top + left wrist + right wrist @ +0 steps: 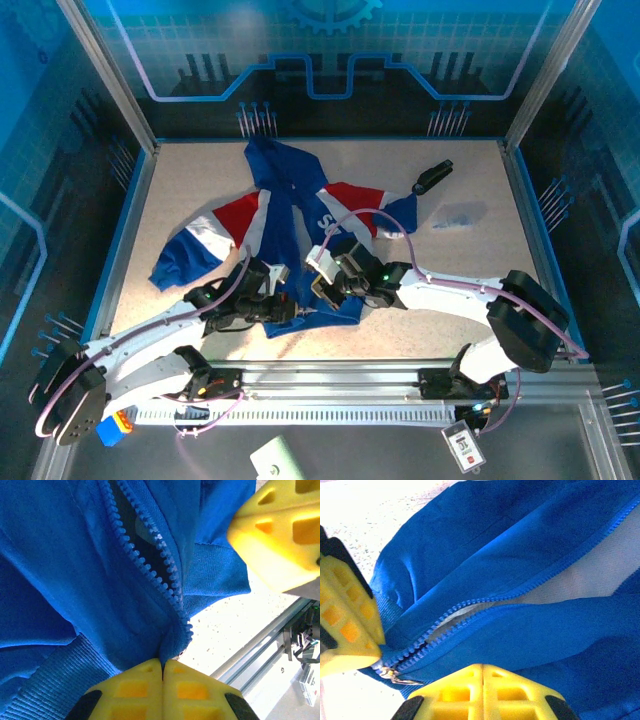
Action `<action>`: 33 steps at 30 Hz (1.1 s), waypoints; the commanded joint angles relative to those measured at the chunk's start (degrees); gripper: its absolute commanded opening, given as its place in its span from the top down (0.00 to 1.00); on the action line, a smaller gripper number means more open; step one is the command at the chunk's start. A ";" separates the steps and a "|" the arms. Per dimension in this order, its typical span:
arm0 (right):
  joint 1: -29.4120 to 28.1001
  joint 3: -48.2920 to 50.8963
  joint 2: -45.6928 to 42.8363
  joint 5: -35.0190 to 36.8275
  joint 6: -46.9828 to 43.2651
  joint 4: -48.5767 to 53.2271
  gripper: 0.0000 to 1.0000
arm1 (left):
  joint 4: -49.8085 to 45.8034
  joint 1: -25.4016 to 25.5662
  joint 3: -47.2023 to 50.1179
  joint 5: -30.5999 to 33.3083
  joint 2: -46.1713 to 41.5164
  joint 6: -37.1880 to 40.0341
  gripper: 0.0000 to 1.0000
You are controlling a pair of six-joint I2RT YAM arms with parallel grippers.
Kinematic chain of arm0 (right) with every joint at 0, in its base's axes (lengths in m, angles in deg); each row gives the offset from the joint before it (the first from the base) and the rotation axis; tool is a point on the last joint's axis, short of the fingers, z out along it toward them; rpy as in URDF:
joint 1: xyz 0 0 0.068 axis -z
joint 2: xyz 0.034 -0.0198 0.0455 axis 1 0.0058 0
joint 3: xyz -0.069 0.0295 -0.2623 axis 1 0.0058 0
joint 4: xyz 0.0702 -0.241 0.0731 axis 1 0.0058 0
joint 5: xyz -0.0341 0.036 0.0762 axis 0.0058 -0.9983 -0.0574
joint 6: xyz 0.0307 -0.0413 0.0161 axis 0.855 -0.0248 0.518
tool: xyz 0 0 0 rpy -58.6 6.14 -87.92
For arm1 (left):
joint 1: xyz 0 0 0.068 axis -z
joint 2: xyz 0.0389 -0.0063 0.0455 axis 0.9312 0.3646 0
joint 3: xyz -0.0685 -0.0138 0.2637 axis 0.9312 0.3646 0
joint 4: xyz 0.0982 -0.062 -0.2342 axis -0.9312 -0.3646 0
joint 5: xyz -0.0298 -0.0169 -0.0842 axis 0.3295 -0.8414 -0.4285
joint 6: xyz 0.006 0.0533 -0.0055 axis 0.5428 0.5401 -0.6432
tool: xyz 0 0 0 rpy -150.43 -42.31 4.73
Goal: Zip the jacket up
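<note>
The jacket (pixel 290 200) lies open on the tabletop (pixel 450 270), with its bottom edge right at both grippers. It is soft, light and floppy, so it bunches if tugged. The left gripper (pixel 162 667) is squeezed shut on the cloth at the zipper (pixel 150 545) bottom. The right gripper (pixel 482 670) is pressed together too, just beside the little metal pull (pixel 395 676), which looks like the best spot to grab.
</note>
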 commanded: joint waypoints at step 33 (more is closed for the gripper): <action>-11.76 15.99 -1.93 13.01 -13.88 -28.68 0.69 | -10.96 -0.14 -15.02 -2.23 4.66 -5.75 1.00</action>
